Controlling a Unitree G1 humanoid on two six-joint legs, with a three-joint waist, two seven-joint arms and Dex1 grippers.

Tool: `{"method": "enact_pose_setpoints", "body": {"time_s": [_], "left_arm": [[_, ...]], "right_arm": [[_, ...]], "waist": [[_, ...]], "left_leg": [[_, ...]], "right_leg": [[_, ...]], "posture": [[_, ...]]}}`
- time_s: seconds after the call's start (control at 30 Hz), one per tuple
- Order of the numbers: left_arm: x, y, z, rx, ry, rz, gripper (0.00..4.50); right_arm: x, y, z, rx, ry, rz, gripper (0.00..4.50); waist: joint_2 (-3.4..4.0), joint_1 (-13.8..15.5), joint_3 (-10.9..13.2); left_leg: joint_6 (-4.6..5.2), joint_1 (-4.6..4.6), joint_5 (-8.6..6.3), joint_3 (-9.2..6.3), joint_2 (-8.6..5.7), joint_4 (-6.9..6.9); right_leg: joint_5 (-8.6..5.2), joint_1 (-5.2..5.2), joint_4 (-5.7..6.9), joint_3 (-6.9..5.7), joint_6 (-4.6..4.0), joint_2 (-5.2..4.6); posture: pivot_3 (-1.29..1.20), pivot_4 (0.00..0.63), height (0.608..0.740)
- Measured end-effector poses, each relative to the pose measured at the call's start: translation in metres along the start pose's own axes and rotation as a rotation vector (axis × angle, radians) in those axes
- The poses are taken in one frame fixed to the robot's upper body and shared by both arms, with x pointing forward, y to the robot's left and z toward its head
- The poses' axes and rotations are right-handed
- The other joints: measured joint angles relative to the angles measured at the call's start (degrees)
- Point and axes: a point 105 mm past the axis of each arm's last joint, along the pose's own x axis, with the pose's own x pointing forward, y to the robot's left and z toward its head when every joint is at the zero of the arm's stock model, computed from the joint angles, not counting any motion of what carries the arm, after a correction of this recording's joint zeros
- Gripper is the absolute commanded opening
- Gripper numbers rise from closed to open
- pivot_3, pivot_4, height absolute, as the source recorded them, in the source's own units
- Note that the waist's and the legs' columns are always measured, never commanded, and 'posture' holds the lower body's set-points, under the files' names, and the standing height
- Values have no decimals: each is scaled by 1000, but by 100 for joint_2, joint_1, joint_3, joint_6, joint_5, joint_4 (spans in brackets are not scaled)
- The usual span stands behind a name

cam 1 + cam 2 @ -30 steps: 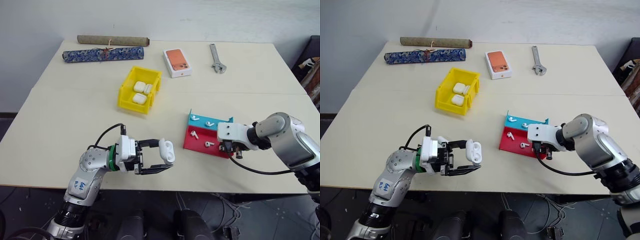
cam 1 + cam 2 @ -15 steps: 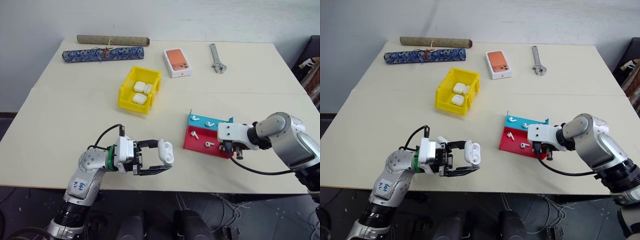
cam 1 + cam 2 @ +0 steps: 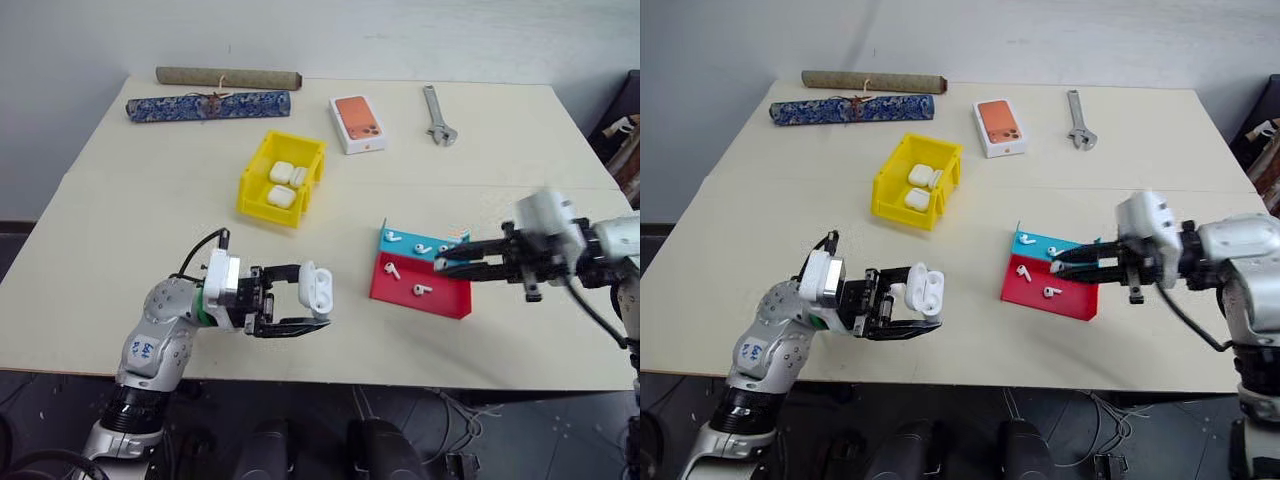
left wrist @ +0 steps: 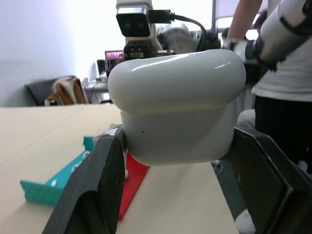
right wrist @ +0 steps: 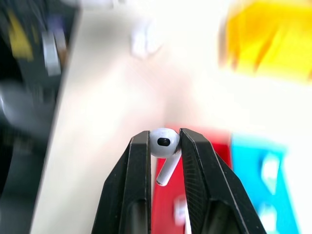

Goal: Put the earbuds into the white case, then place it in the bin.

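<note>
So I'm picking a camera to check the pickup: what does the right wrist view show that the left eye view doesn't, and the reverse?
Right wrist view alone: a close-up of the earbud pinched between the right gripper's fingers, stem hanging down.

Left eye view alone: the left gripper holding the white case above the table, plus the wrench, the orange phone box and two rolled cloths at the far edge.

Both: the yellow bin, and the red and blue tray with loose earbuds.

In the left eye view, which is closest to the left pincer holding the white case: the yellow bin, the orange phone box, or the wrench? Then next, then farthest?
From the left pincer:
1. Yellow bin, just beyond it.
2. Orange phone box, farther back, middle.
3. Wrench, far back right.
</note>
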Motion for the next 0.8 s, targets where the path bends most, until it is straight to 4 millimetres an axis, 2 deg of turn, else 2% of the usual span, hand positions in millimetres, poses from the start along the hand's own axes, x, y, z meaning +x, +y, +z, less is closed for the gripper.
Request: {"method": "enact_pose_setpoints", "body": {"time_s": [0.13,0.3,0.5,0.8], "left_arm": [[10,3,9,-64,-56,-40,2768],[17,5,15,-51,-71,-85,2768],[26,9,19,-55,-87,-117,2768],[28,8,18,-59,-83,-124,2768]], "right_arm": [[25,9,30,-26,-331,-27,456],[50,26,50,-107,-481,3,456],[79,42,49,-182,-506,86,456],[94,42,36,-200,-483,101,456]], "waist": [[3,-21,1],[3,-3,1],[3,-2,1],[3,-8,1]], "left_leg": [[-7,-6,7,-3,0,-1],[-8,-8,8,-5,-3,0],[-7,-10,8,-6,-5,-1],[-8,-9,9,-7,-4,0]], "right_leg": [[0,-9,12,-4,0,3],[0,-9,12,-5,0,2],[0,-10,12,-4,0,2],[0,-12,15,-5,0,2]], "posture": [[0,150,740],[0,150,740],[0,150,740],[0,150,740]]}}
